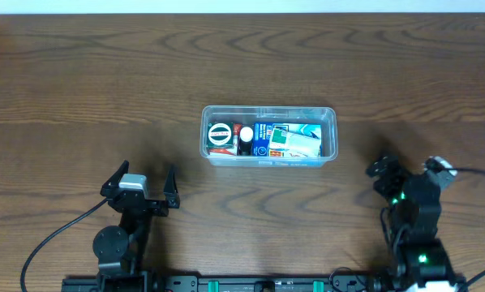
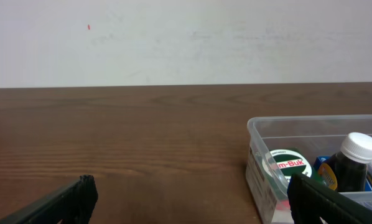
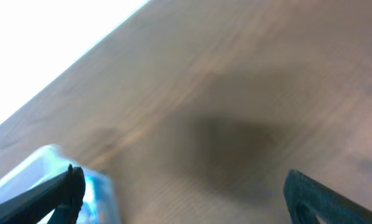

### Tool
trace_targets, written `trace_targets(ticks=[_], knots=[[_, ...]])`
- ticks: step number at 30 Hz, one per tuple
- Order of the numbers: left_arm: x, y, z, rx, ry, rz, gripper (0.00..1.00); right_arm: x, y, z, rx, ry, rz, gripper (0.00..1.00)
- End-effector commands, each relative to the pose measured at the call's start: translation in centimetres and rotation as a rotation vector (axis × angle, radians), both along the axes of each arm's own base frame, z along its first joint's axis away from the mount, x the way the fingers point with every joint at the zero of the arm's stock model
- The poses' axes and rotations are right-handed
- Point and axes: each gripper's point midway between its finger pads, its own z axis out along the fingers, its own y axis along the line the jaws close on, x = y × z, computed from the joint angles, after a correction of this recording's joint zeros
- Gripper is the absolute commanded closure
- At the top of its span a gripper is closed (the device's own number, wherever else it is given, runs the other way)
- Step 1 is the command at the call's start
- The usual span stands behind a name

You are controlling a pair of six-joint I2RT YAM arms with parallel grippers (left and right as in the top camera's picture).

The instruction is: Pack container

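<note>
My left pincer (image 1: 148, 169) and right pincer (image 1: 409, 170) are wide and empty. If I bump the clear plastic rectangular container (image 1: 268, 110), it might slide and tip the dark white-capped bottle (image 1: 246, 136).

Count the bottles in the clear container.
1. A dark bottle with a white cap stands in the container, between the round tin and the blue-and-white carton. The carton and packets around it could hide another.

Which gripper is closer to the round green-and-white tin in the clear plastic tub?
Left. The left gripper sits by the left end of the clear plastic tub, where the round green-and-white tin lies. The right gripper is past the opposite end, farther away.
</note>
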Motion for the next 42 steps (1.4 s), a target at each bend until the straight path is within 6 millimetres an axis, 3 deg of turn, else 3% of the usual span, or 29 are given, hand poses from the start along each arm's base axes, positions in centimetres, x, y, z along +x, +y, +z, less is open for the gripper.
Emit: trace_targets(ticks=[1, 16, 26, 31, 42], knots=[[-0.1, -0.1, -1.5, -0.012, 0.046, -0.006, 0.02, 0.1, 3.1, -0.6, -0.142, -0.047, 0.269, 0.01], [-0.1, -0.1, -1.5, -0.012, 0.046, -0.006, 0.02, -1.1, 5.6, 2.4, -0.357, -0.291, 0.463, 0.01], [-0.1, -0.1, -1.5, -0.012, 0.046, -0.006, 0.02, -1.5, 5.4, 1.5, -0.401, -0.317, 0.463, 0.01], [-0.1, -0.1, -1.5, -0.012, 0.046, -0.006, 0.02, -1.6, 4.5, 2.9, -0.42, -0.37, 0.416, 0.01], [-0.1, -0.1, -1.5, -0.012, 0.046, -0.006, 0.02, -1.6, 3.9, 2.9, -0.464, -0.359, 0.4, 0.01]])
